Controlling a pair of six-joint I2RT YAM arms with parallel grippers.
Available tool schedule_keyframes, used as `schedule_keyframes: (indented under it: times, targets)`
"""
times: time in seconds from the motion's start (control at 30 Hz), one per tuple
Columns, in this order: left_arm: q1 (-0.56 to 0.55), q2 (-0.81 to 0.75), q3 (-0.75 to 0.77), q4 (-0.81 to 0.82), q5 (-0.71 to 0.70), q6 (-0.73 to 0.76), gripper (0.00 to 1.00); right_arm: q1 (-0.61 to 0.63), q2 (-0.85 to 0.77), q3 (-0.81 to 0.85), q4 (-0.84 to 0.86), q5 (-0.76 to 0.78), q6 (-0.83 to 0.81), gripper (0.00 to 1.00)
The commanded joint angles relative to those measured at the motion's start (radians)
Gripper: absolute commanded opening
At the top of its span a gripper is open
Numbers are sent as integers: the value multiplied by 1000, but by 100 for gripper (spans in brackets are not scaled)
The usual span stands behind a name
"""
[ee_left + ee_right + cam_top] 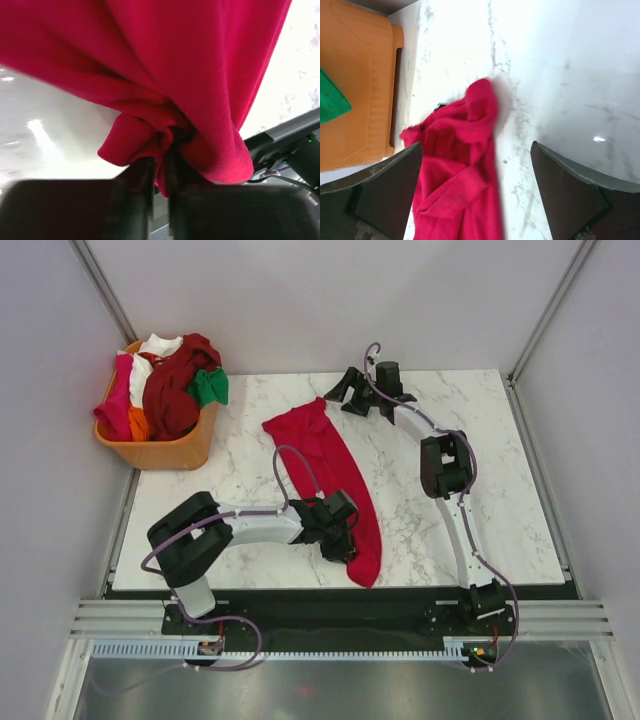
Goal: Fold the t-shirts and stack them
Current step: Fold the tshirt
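A crimson red t-shirt [335, 475] lies stretched in a long strip across the marble table, from the far middle to the near edge. My left gripper [343, 536] is shut on a bunch of its cloth near the near end; the left wrist view shows the red cloth [200, 100] pinched between my fingers [135, 200]. My right gripper [350, 390] is open and empty, above the table just beyond the shirt's far end [465, 165]. Other shirts, magenta [115, 400], white [158, 346], maroon [175, 390], green [210, 388], fill the basket.
An orange plastic basket [160, 452] stands at the table's far left corner; it also shows in the right wrist view [360, 85]. The table's near edge and a black rail [285, 132] lie just below the left gripper. Grey walls enclose the table.
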Motion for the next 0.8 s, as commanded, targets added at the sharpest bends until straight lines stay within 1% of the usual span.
schedule_keyframes:
  times: [0.0, 0.03, 0.07, 0.1, 0.13, 0.2, 0.23, 0.27, 0.3, 0.33, 0.37, 0.4, 0.43, 0.47, 0.5, 0.53, 0.57, 0.6, 0.63, 0.67, 0.7, 0.77]
  targets:
    - [-51, 86, 18, -40, 8, -59, 20, -77, -107, -126, -14, 57, -52, 98]
    - [-54, 64, 10, -38, -1, -53, 23, -88, -196, -172, -16, 76, -95, 98]
    - [-54, 49, -4, -40, -9, -52, 24, -110, -239, -258, -23, 93, -117, 98]
    - [-54, 33, -36, -43, -26, -52, 24, -121, -282, -297, -29, 119, -132, 98]
    - [-52, 3, -53, -44, -31, -52, 24, -146, -360, -367, -39, 133, -161, 98]
    - [-54, -23, -102, -49, -28, -57, 22, -166, -432, -436, -78, 155, -178, 98]
    - [-58, -39, -119, -51, -17, -60, 24, -173, -500, -507, -91, 164, -189, 98]
    - [-67, -74, -131, -54, -9, -59, 29, -180, -532, -542, -110, 176, -217, 98]
    - [-98, -103, -157, -64, -11, -63, 57, -181, -593, -576, -167, 192, -233, 98]
    - [-120, -132, -169, -73, -18, -80, 73, -181, -623, -651, -189, 208, -246, 98]
    - [-142, -164, -177, -89, -33, -92, 96, -181, -653, -694, -213, 216, -254, 98]
    - [-164, -236, -182, -113, -67, -103, 100, -180, -714, -745, -238, 221, -244, 98]
    - [-196, -269, -176, -182, -93, -115, 100, -178, -744, -847, -235, 194, -240, 98]
    - [-206, -304, -165, -231, -133, -115, 100, -160, -773, -895, -238, 192, -244, 98]
    - [-207, -359, -136, -277, -182, -105, 100, -146, -833, -941, -244, 208, -267, 98]
    - [-204, -388, -119, -367, -220, -94, 100, -113, -860, -1022, -255, 250, -280, 98]
    - [-195, -407, -84, -405, -301, -80, 100, -96, -891, -1067, -262, 262, -290, 98]
    - [-148, -434, -71, -428, -317, -62, 100, -82, -948, -1107, -261, 270, -295, 98]
    - [-108, -441, -61, -442, -316, 2, 100, -62, -974, -1180, -260, 278, -295, 98]
    - [-68, -447, -36, -443, -298, 39, 99, -52, -999, -1213, -252, 278, -292, 98]
    - [2, -445, -19, -446, -291, 109, 99, -48, -1046, -1240, -252, 276, -295, 98]
    - [56, -433, 48, -480, -294, 177, 98, -40, -1115, -1302, -255, 276, -298, 98]
